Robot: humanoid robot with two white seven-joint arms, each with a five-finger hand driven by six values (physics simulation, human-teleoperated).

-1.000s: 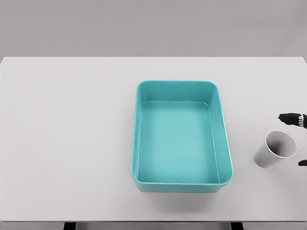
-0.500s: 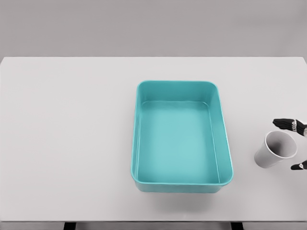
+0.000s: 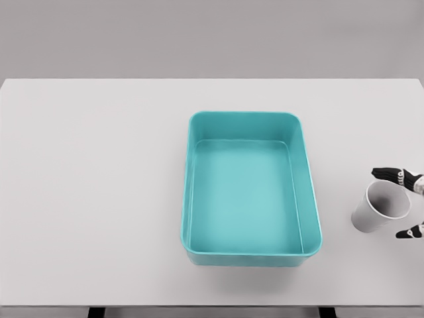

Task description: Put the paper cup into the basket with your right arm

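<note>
A broad, flat white table fills nearly the whole scene, running up to a plain grey wall at the far side.

On the table, a little right of its middle, sits the teal rectangular plastic basket, a shallow bin with rounded corners and a raised rim, its long sides running away from the robot. Nothing lies inside it; its smooth floor shows right across.

To the right of the basket, well clear of its rim and near the table's right edge, stands the small white paper cup. It leans, its open mouth tipped up and toward the right, away from the basket, so the pale inside wall shows.

The right hand comes in from the right edge, on the side of the cup away from the basket. Only dark fingertips with pale bands at the joints show. One fingertip lies just beyond the cup's rim on the far side, another just beside it on the near side. The fingers are spread wide on either side of the cup's mouth; whether they touch the rim cannot be told.
</note>
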